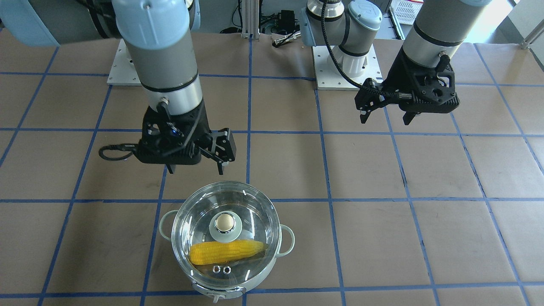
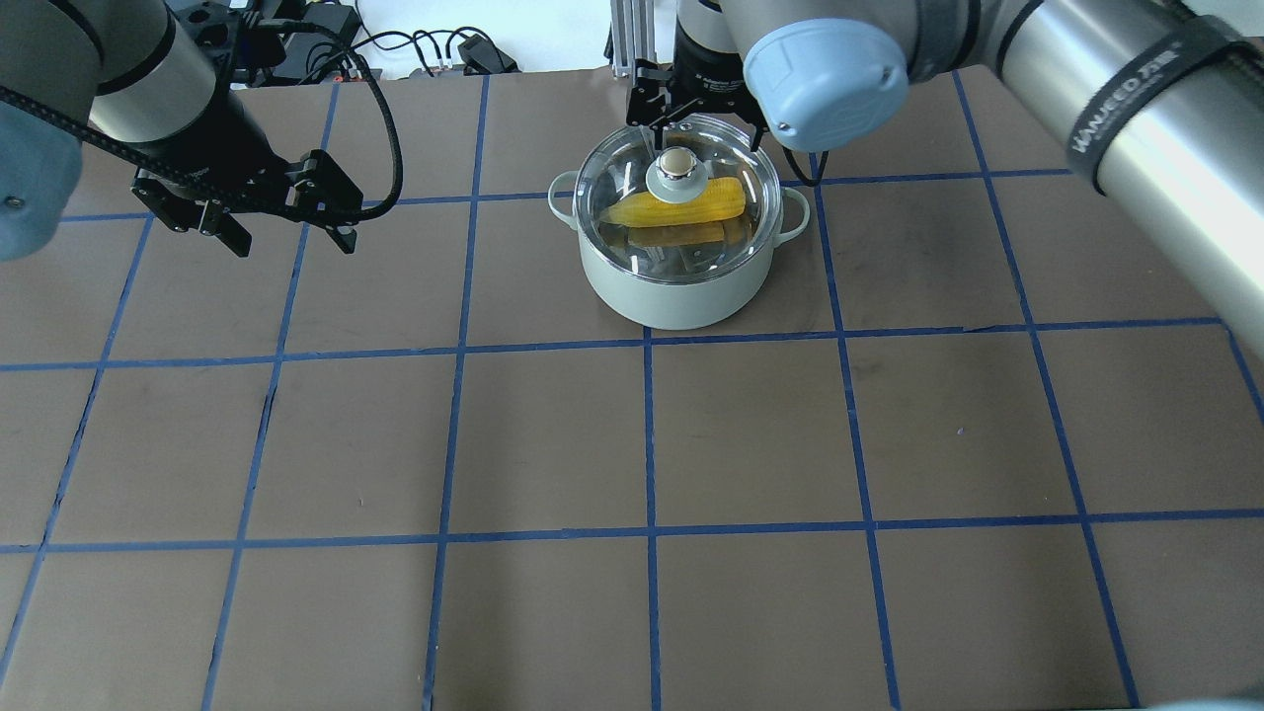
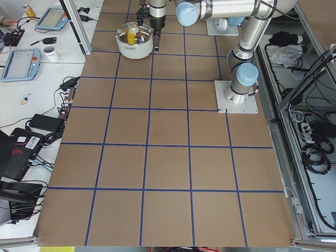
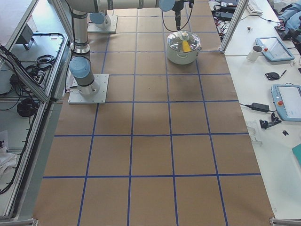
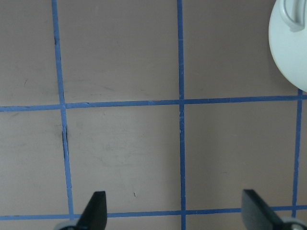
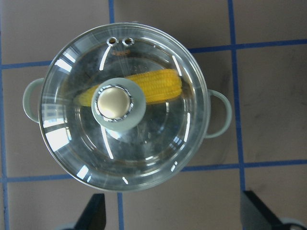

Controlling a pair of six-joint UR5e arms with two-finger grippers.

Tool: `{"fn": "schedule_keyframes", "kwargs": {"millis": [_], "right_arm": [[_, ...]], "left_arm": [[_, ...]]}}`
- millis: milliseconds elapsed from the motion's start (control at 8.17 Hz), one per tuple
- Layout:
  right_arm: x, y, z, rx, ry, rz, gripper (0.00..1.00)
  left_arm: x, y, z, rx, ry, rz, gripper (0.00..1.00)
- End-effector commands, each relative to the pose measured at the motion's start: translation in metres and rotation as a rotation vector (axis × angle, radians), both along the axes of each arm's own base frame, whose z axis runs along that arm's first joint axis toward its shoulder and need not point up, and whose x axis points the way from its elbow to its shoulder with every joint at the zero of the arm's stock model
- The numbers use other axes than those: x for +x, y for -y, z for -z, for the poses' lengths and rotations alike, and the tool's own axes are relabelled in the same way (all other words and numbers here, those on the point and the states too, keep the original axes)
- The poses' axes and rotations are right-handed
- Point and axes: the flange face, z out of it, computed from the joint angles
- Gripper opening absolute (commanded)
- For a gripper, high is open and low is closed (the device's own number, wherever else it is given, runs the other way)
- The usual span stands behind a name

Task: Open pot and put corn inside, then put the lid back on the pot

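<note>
The pale mint pot (image 2: 671, 296) stands on the brown table with the clear glass lid (image 1: 224, 224) seated on it. The yellow corn (image 1: 227, 251) lies inside, seen through the glass. My right gripper (image 1: 195, 170) is open and empty, hovering above the table just on the robot's side of the pot. In the right wrist view the lid (image 6: 117, 105) and corn (image 6: 156, 86) show from above. My left gripper (image 1: 385, 121) is open and empty, well off to the pot's side. Only the pot's edge (image 5: 290, 48) shows in the left wrist view.
Two white arm base plates (image 1: 344, 68) sit at the robot's edge, with cables behind. Side benches hold tablets (image 4: 289, 101) and a mug (image 4: 254, 52). An aluminium post (image 4: 230, 23) stands close to the pot.
</note>
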Motion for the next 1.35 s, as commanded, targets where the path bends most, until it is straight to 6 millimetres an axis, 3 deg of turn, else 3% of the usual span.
{"fn": "schedule_keyframes", "kwargs": {"millis": [0,122,245,1224], "right_arm": [[-0.079,-0.091,-0.054,0.081,-0.047,-0.024,1.00],[-0.097,-0.113,-0.067,0.130,-0.055,-0.030,1.00],[-0.097,-0.122,-0.066,0.159,-0.060,-0.027,1.00],[-0.098,-0.122,-0.069,0.144,-0.085,-0.033,1.00]], "left_arm": [[-0.001,-0.009,-0.008,-0.001,0.001,0.001,1.00],[-0.001,-0.008,-0.007,0.001,-0.002,0.005,1.00],[-0.001,-0.006,-0.005,0.004,-0.004,0.012,1.00],[0.001,-0.005,-0.001,0.016,0.009,0.016,1.00]]}}
